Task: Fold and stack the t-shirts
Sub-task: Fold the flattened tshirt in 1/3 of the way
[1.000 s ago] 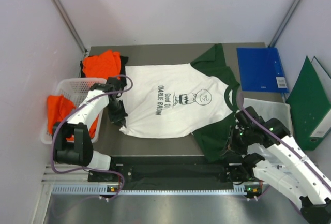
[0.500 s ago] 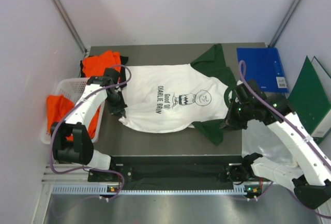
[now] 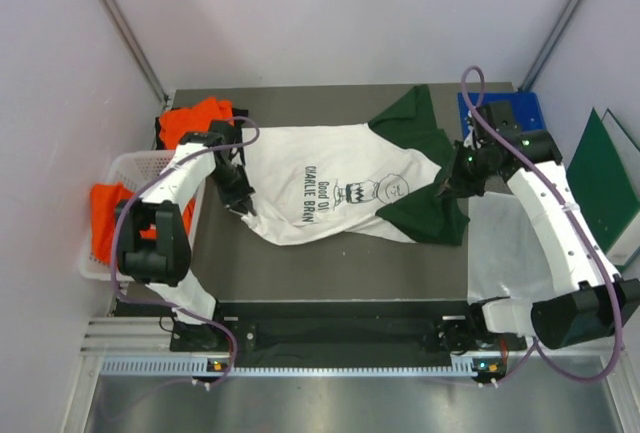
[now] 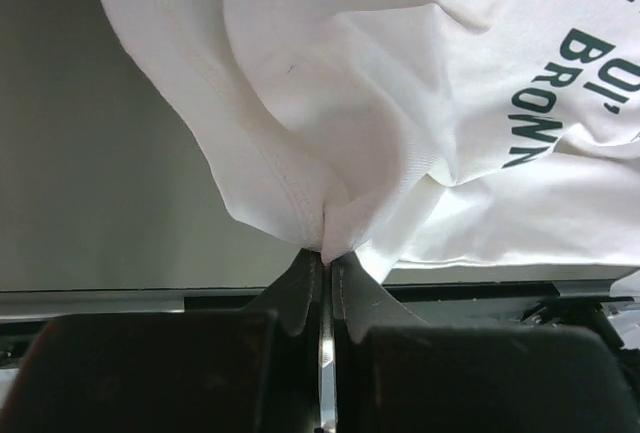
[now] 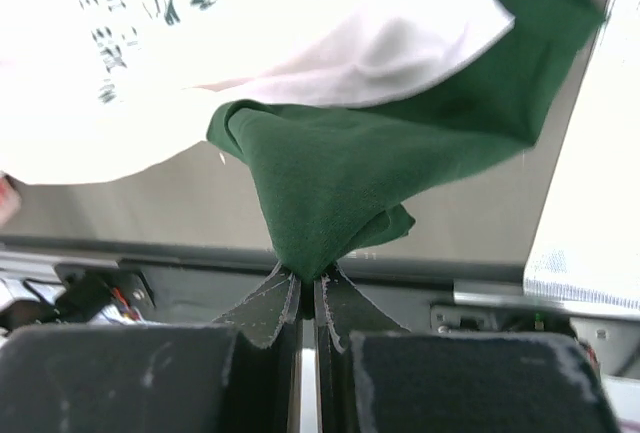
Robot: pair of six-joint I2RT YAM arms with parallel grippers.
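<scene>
On the far left I'm seeing a white mesh basket (image 3: 128,165) with an orange t-shirt (image 3: 103,211) bunched inside it, and another orange t-shirt (image 3: 197,121) lying on the surface (image 3: 330,273) just behind the basket.

Moving right, the left jaws are clenching a gathered fold of white hem on the Charlie Brown t-shirt (image 3: 320,188). In the left wrist view the cloth is puckering right at the tips, which are pressed together on it.

The shirt is lying mid-surface, print up, with its long axis running left to right. The hem end is pointing left and the collar end right, so the lettering is reading sideways to me. The far green sleeve (image 3: 408,118) is pointing toward the back wall.

Further right, the right jaws are gripping the near green sleeve (image 3: 430,215), which is hanging in a peak from the closed tips in the right wrist view and doubling over the shirt's near edge.

Beyond that, a white sheet (image 3: 512,253) is lying flat, a blue folder (image 3: 522,113) is sitting behind it, and a green folder (image 3: 598,188) is leaning at the far right.
</scene>
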